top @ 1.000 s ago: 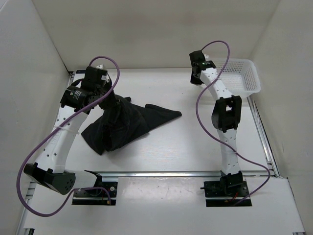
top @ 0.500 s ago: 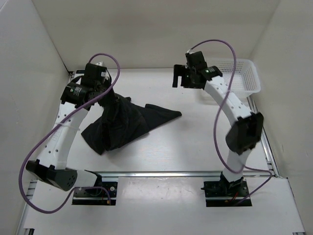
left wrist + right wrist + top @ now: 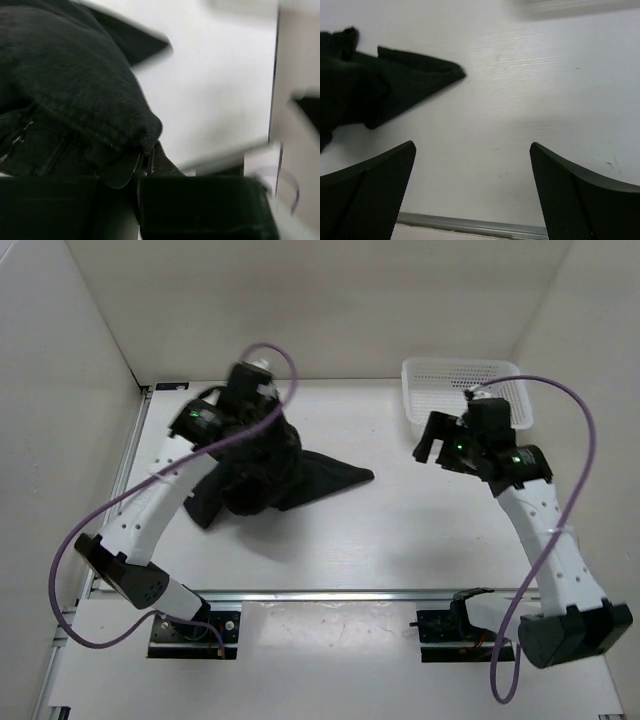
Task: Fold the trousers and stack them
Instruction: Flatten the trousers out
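**A:** How is the left arm set?

**B:** It climbs from its base at the near left, arches far and to the right, and turns its wrist down over the trousers (image 3: pixel 300 475). The left pincer (image 3: pixel 146 161) is clamped shut on a thick bunch of the black cloth. Its wrist view is blurred, yet it shows the fabric pinched between the fingers.

**A:** And where are the trousers?

**B:** They are left of centre, hanging bunched from the raised left pincer, with only their ends on the surface (image 3: pixel 420 530). One pointed end lies flat and stretches right toward the middle.

**A:** The right arm?

**B:** It rises from the near right, leans far and left, and bends so the right pincer (image 3: pixel 432 443) points left over bare surface. It is well apart from the trousers and just on the near side of the white mesh basket (image 3: pixel 465 390), which sits at the far right.

**A:** Its jaws?

**B:** Spread wide and holding nothing. In its wrist view the two fingers (image 3: pixel 370 195) frame bare surface, with the flat end of the trousers at the upper left.
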`<state>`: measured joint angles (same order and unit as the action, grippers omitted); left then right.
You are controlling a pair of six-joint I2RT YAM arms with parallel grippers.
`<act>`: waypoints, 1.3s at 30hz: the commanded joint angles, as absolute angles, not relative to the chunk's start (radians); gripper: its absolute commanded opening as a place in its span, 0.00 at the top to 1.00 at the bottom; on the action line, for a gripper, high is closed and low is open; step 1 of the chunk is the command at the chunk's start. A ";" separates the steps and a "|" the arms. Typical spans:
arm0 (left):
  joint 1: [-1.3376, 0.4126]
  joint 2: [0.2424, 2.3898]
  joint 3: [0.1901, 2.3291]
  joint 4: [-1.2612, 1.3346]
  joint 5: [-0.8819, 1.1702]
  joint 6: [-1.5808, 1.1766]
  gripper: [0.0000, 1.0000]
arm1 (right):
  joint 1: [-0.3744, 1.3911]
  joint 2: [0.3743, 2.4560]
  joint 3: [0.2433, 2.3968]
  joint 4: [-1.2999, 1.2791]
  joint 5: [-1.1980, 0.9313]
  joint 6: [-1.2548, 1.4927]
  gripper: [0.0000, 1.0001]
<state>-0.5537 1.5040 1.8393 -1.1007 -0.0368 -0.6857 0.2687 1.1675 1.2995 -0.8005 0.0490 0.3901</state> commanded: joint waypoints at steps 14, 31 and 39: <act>-0.443 1.347 1.688 -1.164 -0.060 -0.640 0.01 | 0.211 0.931 1.073 -0.859 -0.097 0.442 0.00; 0.181 1.181 0.807 -0.902 0.279 -0.703 0.00 | 0.194 0.637 0.474 -0.660 -0.432 0.930 0.00; 0.305 1.356 0.775 -0.749 0.383 -0.675 0.00 | 0.109 0.834 0.390 -0.338 -0.541 0.922 0.02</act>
<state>0.2962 1.3396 0.7650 -0.8520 0.3023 -0.6952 0.1173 0.7506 0.3901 -0.5644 -0.4488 0.9070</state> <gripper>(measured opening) 0.997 0.984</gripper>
